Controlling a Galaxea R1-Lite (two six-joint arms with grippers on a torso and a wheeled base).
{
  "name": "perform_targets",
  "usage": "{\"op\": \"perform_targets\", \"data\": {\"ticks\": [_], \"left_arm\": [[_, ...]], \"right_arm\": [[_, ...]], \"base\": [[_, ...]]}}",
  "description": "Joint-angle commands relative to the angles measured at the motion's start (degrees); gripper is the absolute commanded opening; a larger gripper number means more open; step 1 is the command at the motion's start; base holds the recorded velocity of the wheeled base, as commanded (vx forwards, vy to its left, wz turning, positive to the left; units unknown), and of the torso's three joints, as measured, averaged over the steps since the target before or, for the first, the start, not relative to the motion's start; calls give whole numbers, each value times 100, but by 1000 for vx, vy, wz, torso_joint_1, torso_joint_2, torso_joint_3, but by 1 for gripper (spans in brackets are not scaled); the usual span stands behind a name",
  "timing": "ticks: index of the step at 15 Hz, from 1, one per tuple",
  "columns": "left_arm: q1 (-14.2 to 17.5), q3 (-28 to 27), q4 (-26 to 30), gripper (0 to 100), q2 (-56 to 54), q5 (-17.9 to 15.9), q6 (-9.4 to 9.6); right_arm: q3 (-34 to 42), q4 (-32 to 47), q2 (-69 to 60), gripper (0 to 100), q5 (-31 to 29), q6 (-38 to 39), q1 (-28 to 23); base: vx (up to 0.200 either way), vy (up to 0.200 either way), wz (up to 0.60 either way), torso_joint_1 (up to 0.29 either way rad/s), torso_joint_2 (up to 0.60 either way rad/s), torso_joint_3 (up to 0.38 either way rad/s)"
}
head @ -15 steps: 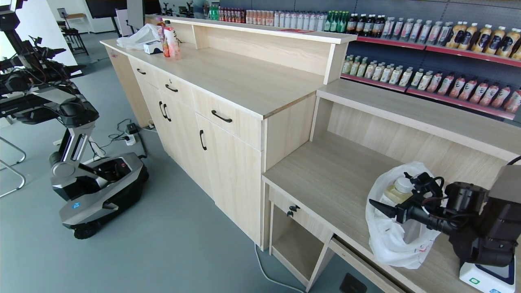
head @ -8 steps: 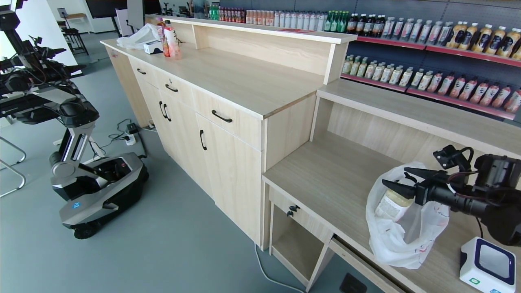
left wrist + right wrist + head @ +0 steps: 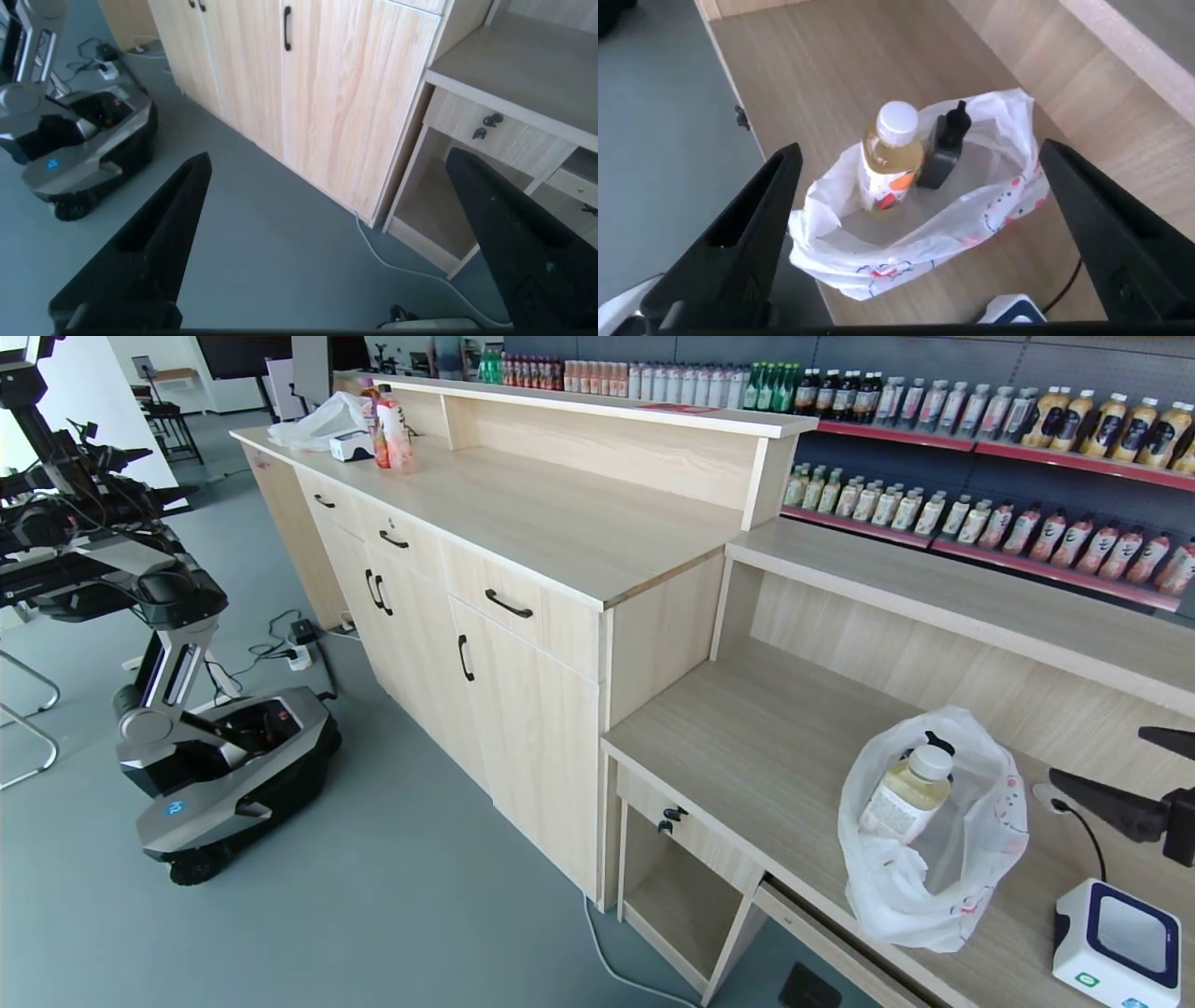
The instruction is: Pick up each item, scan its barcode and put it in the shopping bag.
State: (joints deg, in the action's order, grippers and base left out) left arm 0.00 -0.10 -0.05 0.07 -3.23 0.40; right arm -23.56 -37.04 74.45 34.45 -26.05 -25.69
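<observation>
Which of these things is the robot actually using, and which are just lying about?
Part of the job:
white plastic shopping bag on the low wooden desk
pale yellow bottle with white cap inside it
small black item beside that bottle
white box scanner with dark window

Just lying about:
rows of shelved drink bottles
pink bottles on the tall wooden counter
grey parked robot

Wide-open shopping bag (image 3: 896, 896), bottle (image 3: 901, 798) and black object (image 3: 938, 154) inside, scanner (image 3: 1116, 947) near

A white-capped yellowish bottle (image 3: 907, 793) and a black item (image 3: 938, 154) sit in the open shopping bag (image 3: 887, 901).
</observation>
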Motion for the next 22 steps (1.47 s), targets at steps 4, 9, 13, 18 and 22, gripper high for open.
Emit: {"op": "perform_targets", "data": {"ticks": [4, 9, 13, 18, 22], "left_arm": [[0, 1, -4, 100, 1, -2, 4], [0, 1, -4, 100, 1, -2, 4], [0, 1, -4, 100, 1, -2, 4], [0, 1, -4, 100, 1, -2, 4], [0, 1, -4, 100, 1, -2, 4]], "right_arm": [[-8, -111, -1090, 100, -1292, 188, 538], [-61, -111, -1231, 100, -2417, 698, 793], [-131, 249, -1477, 100, -3129, 830, 1233], [-8, 1594, -2567, 100, -3489, 1076, 1347], [1434, 1278, -3674, 100, -3551, 2166, 1936]], "base": [[0, 0, -600, -1, -1, 1], [0, 0, -600, 1, 2, 3], [0, 0, -600, 7, 2, 2], [0, 0, -600, 1, 2, 2], [0, 0, -150, 1, 1, 2]]}}
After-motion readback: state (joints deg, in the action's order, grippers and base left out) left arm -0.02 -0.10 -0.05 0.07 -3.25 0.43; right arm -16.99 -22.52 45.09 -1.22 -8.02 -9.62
